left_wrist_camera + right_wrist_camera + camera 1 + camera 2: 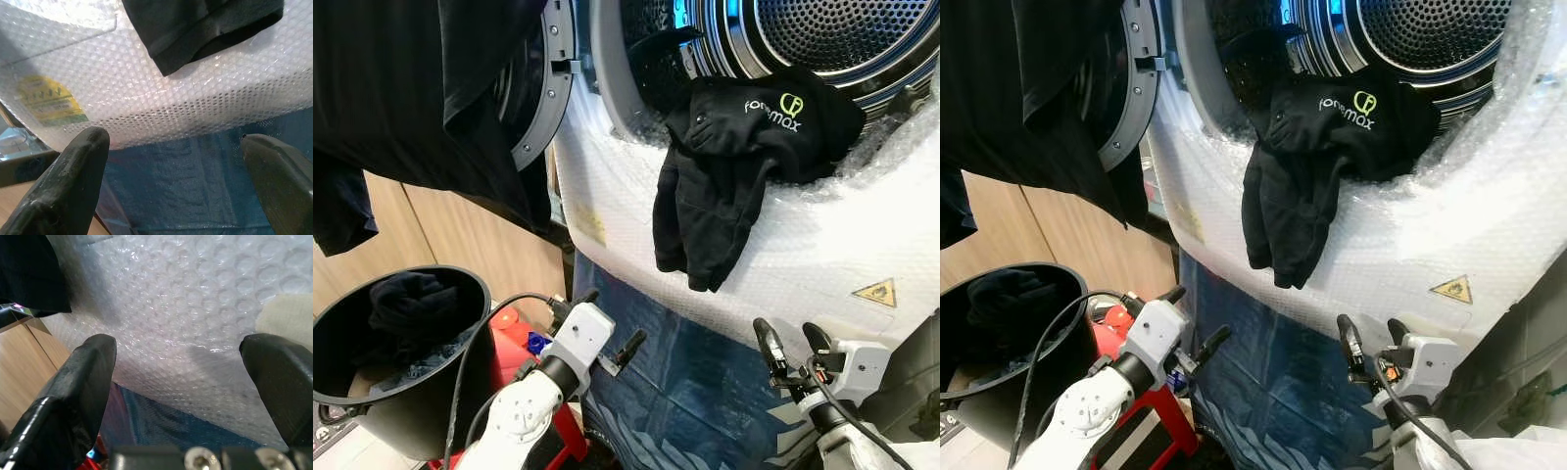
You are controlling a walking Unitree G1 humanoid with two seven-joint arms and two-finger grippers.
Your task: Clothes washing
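Observation:
A black garment (734,157) with a light logo hangs half out of the washer drum (822,29), draped over the bubble-wrapped front (822,245). Its hem (195,29) shows in the left wrist view. My left gripper (612,318) is open, low and left of the garment, with nothing between its fingers (73,181). Below the washer's front, to the right, my right gripper (788,333) is open and empty, its fingers (73,396) pointing at the bubble wrap. A black bucket (460,392) at lower left holds dark clothes (406,304).
The washer door (543,88) stands open at the left with a dark cloth (401,88) hanging over it. A blue cloth (685,392) hangs under the washer. A red stand (509,333) sits beside the bucket. Wooden cabinets (460,235) lie behind.

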